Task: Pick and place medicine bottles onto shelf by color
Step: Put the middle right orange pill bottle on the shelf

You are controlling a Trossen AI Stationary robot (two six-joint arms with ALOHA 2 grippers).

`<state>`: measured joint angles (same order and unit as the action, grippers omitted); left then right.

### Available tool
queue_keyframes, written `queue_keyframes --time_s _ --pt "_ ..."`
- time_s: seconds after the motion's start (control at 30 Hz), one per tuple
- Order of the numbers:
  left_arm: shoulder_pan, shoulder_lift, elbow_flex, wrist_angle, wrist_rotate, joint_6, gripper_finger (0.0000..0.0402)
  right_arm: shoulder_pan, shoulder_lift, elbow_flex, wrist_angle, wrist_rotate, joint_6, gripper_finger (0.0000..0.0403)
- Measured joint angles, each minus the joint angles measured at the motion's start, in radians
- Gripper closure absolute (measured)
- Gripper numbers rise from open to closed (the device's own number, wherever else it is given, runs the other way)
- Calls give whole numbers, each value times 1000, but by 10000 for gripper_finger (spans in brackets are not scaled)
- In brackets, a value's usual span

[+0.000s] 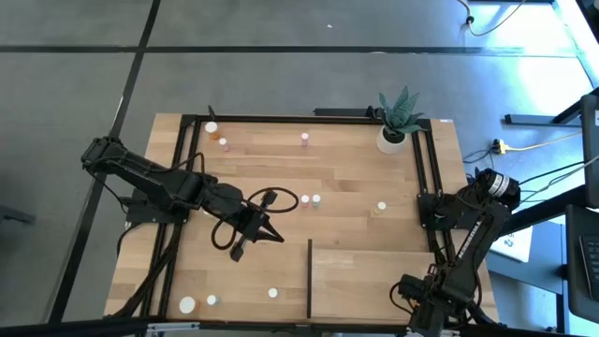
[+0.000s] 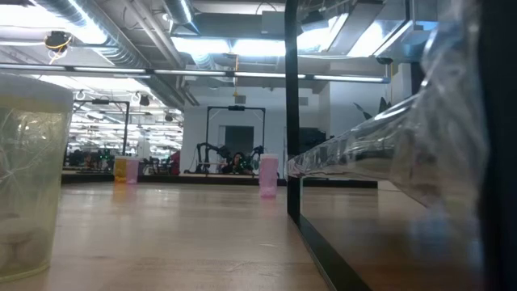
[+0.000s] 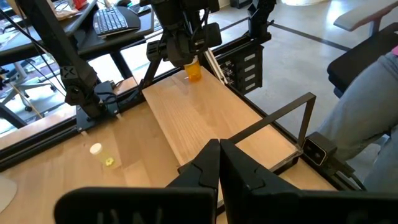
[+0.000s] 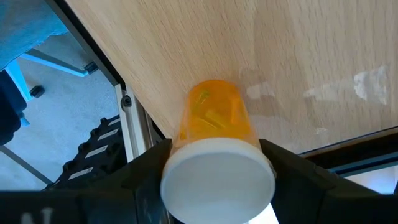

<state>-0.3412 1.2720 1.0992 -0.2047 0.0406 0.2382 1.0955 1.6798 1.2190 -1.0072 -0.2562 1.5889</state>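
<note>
An orange medicine bottle [image 4: 214, 118] with a white cap stands upright on the light-wood shelf [image 1: 365, 281], near its right edge. My right gripper [image 4: 214, 148] points down over it, open, one finger on each side of the cap. The left wrist view shows the same bottle [image 3: 194, 70] under that gripper, at the shelf's far end. My left gripper [image 1: 278, 237] hangs shut over the middle of the table, holding nothing. Other small bottles stand scattered on the tabletop: a pink one [image 1: 304, 139], two together [image 1: 311, 199] and one [image 1: 381, 206] near the shelf. My right gripper's fingers [image 4: 146, 168] come from above and stand close against opposite sides of the bottle's white cap [image 4: 217, 180]. I cannot tell whether they touch it. The bottle rests with its base on the shelf.
A dark upright edge [image 1: 309, 279] borders the shelf's left side. A potted plant [image 1: 393, 126] stands at the far right. More bottles stand at the far left [image 1: 217, 136] and along the near edge [image 1: 272, 293], [image 1: 187, 304]. A black frame [image 1: 426, 178] rims the table.
</note>
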Motion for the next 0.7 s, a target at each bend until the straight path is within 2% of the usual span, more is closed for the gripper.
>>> queue_keyframes --time_s 0.33,0.7 --pt "0 0 0 0 0 0 401 0 0 0 0 0 -4 195" --pt "0 0 0 0 0 0 401 0 0 0 1 3 -4 161"
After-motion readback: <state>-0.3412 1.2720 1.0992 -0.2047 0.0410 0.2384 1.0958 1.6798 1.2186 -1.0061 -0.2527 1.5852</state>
